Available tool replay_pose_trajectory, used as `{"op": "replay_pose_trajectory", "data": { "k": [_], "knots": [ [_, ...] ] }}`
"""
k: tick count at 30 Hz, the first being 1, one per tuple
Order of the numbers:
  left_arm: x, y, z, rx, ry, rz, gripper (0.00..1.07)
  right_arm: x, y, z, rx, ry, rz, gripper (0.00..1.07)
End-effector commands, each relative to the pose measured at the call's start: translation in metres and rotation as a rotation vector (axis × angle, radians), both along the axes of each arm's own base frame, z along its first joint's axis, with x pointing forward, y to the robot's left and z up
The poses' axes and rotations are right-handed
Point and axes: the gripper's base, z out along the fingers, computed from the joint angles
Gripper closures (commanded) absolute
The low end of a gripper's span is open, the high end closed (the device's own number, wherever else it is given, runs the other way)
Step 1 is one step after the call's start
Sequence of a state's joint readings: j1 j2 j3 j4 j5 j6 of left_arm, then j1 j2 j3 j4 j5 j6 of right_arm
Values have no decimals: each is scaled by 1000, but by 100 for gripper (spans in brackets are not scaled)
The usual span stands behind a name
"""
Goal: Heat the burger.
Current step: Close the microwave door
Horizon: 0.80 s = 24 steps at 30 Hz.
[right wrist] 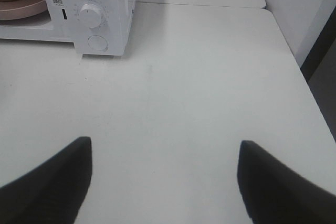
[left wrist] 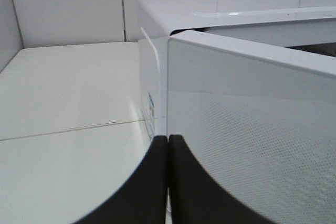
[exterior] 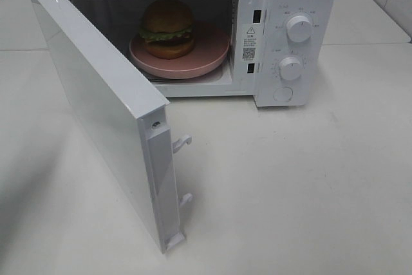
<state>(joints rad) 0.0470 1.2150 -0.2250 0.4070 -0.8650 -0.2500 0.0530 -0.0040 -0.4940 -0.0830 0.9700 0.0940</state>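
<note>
Burger (exterior: 167, 28) sits inside the open microwave (exterior: 302, 4); closed left end effector (left wrist: 167, 182) near its door (exterior: 96, 107) (right end effector (right wrist: 165, 182) open, empty) might slip off, leaving it ajar.

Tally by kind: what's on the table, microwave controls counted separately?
Microwave: 1
Burger: 1
Pink plate: 1
Knobs: 2
Round button: 1
Total: 6
</note>
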Motion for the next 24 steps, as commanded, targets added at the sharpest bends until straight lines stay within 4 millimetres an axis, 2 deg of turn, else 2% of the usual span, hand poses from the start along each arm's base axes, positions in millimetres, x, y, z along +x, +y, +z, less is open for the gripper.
{"op": "replay_pose_trajectory", "data": {
  "k": [1, 13, 17, 24],
  "knots": [
    [5, -4, -8, -19, 4, -48, 107, -4, 0, 0, -3, -34, -6, 34],
    [21, -15, -26, -50, 35, -155, 107, -4, 0, 0, -3, -34, -6, 34],
    [30, -30, -27, -29, 36, -216, 107, -4, 0, 0, -3, -34, -6, 34],
    [36, -42, -35, -62, 60, -201, 107, -4, 0, 0, -3, -34, -6, 34]
  ]
}}
